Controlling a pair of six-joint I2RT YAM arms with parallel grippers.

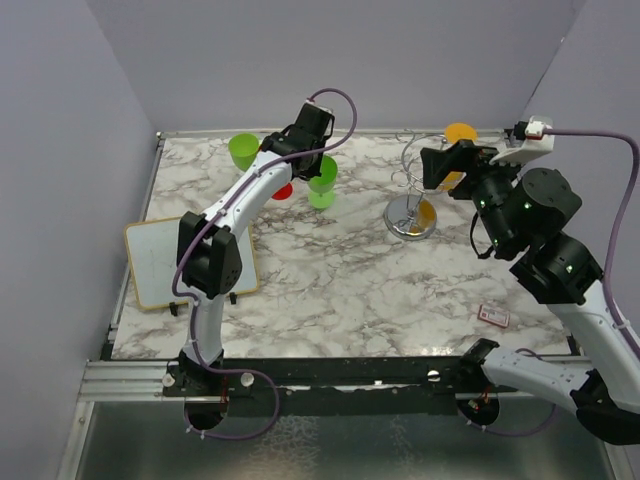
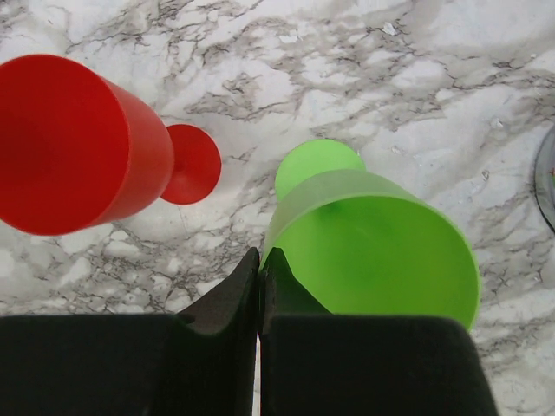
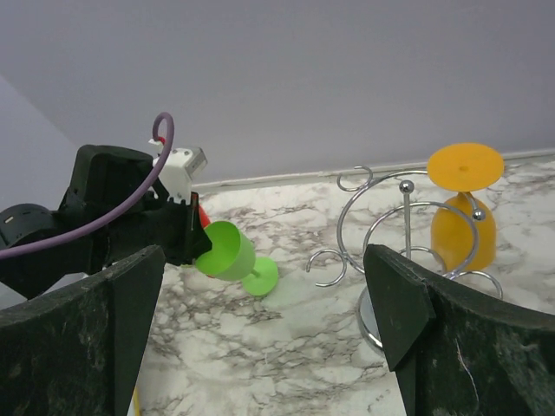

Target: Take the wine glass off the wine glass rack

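The silver wire wine glass rack (image 1: 410, 178) stands at the back right on its round base. An orange wine glass (image 3: 464, 227) hangs upside down on the rack's far side (image 3: 406, 227); it also shows in the top view (image 1: 458, 135). My right gripper (image 3: 264, 299) is open and empty, just in front of the rack (image 1: 445, 165). My left gripper (image 2: 259, 260) is shut on the rim of a green wine glass (image 2: 373, 247), holding it tilted with its foot low over the table (image 3: 224, 251). A red wine glass (image 2: 78, 143) stands beside it.
A second green wine glass (image 1: 243, 150) stands at the back left. A white board (image 1: 190, 262) lies at the table's left edge. A small red and white card (image 1: 493, 316) lies at the front right. Walls close in the left, back and right.
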